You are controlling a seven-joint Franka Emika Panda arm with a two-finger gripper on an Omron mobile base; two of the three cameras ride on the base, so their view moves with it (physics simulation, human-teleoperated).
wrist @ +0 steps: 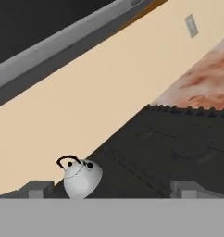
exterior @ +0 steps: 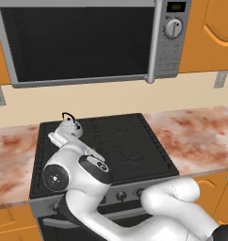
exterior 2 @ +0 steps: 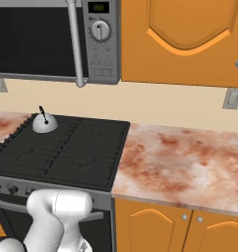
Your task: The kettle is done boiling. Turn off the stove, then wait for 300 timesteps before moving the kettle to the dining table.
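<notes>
The small silver dome-shaped kettle [exterior 2: 44,123] sits on my black gas stove's [exterior 2: 86,147] back-left grate, under the grey microwave [exterior: 87,40], marbled counters [exterior 2: 185,157] alongside; my fingers [wrist: 39,189] are spread

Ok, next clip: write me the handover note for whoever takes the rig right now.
Gripper: raised over the front of the stove, pointing toward the kettle; fingertips spread, nothing between them.
Kettle: upright on the stove's back left burner, untouched.
Knobs: along the stove's front edge; their setting can't be read.
Done: kettle not yet moved; stove shut-off unconfirmed.
Left: confirm the stove is off, wait, then carry the kettle to the dining table.
</notes>
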